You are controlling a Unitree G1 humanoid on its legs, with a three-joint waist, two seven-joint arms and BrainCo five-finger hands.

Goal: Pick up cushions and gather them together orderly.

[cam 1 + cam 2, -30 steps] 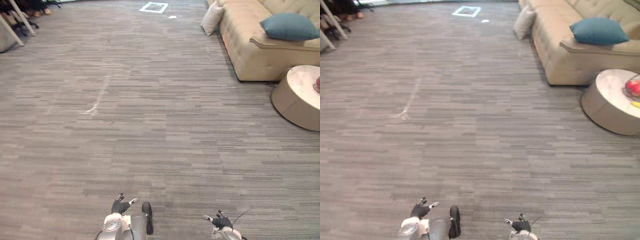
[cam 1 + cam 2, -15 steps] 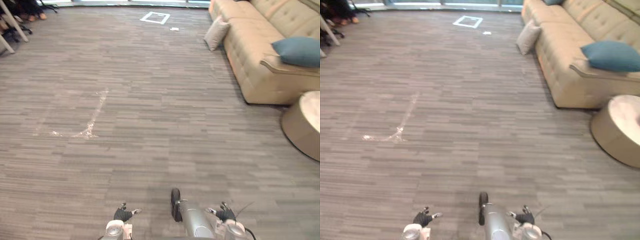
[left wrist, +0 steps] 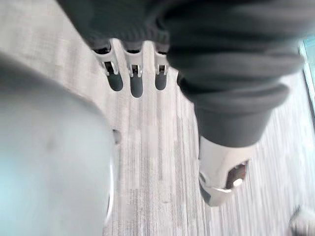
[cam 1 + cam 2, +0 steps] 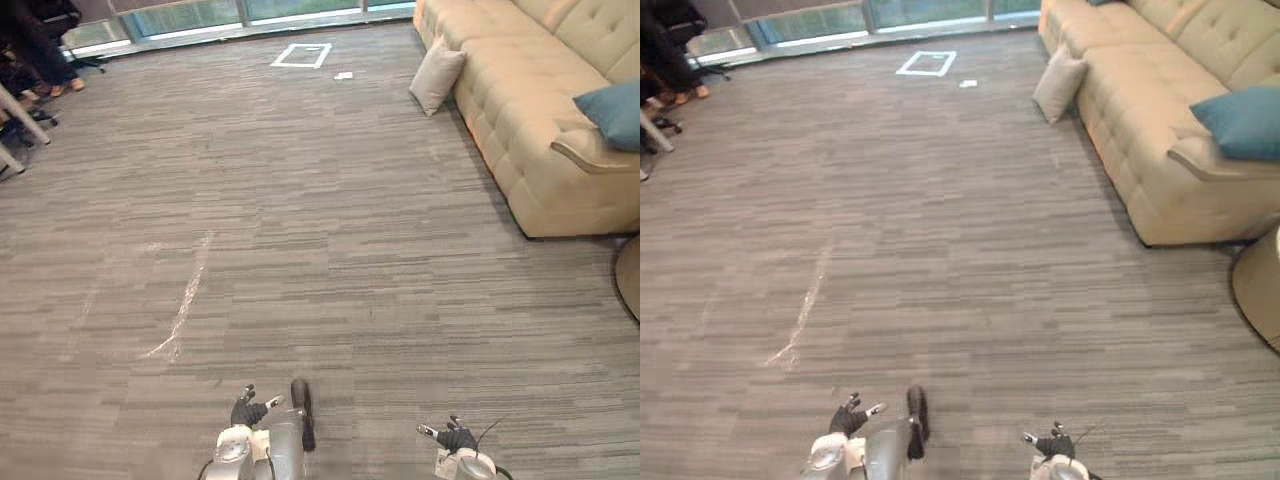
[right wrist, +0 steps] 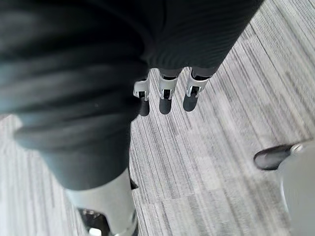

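1. While both hands hang low over the carpet, the cushions lie well ahead. A beige cushion (image 4: 437, 77) stands on the floor, leaning against the sofa (image 4: 520, 120), and a blue cushion (image 4: 1246, 121) rests on the sofa's arm.
2. Each wrist view shows its own hand, the left hand (image 3: 136, 83) and the right hand (image 5: 166, 98), with fingers straight and loose. Neither holds anything, and there is bare carpet past them.
3. Both cushions look soft, light and squashy, not fragile. I judge that a hold on a side edge or corner would suit, or two hands pressing opposite sides, since the fabric should give rather than slip.
4. The right eye view takes in more of the blue cushion and the round table (image 4: 1260, 285) than the left eye view does. The wrist views give the fingers' pose, which is too small to read in the head views.
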